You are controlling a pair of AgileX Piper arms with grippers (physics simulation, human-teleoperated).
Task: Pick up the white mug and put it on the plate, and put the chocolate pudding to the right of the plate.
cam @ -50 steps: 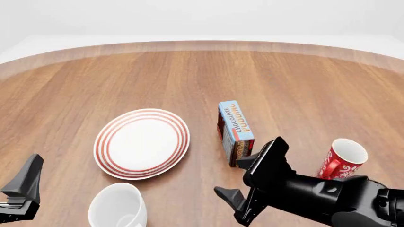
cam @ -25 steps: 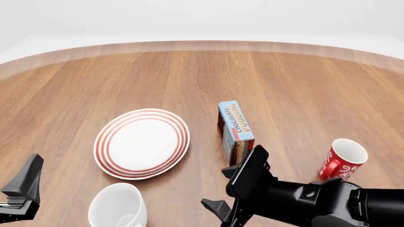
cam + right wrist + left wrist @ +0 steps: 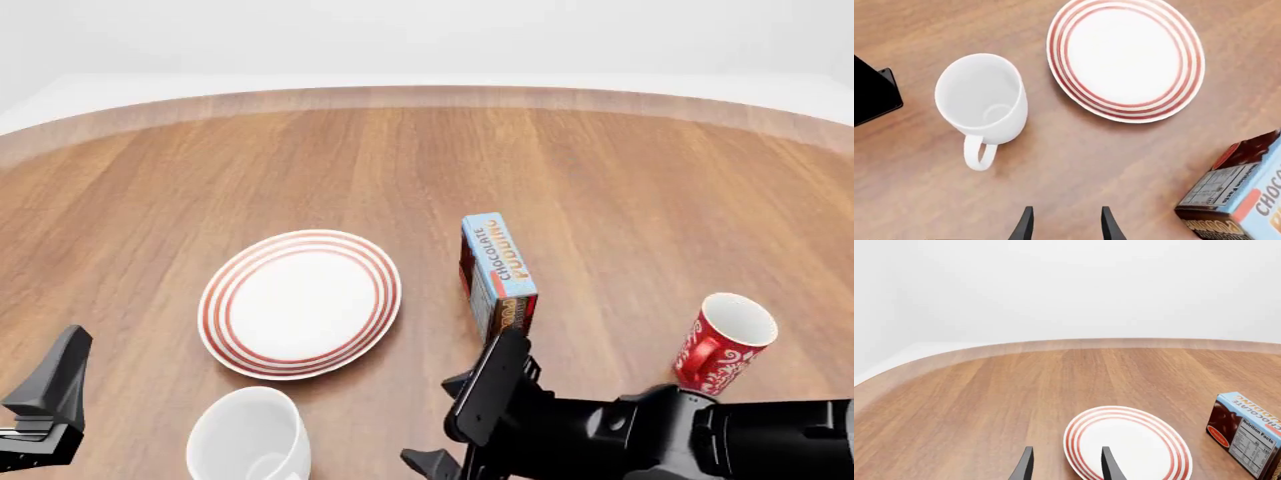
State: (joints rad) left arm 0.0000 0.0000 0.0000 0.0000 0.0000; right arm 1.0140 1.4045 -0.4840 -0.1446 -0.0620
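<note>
one plate (image 3: pixel 300 303), two mugs: white mug (image 3: pixel 248 436), red mug (image 3: pixel 722 343), one chocolate pudding (image 3: pixel 499 279)

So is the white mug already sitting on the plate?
No, in the right wrist view the white mug stands on the bare wood beside the plate, with a strip of table between them.

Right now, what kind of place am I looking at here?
Likely a simulated tabletop test scene, not a real room: a bare wooden table against blank white, with a plate, a white mug and a chocolate pudding carton.
</note>
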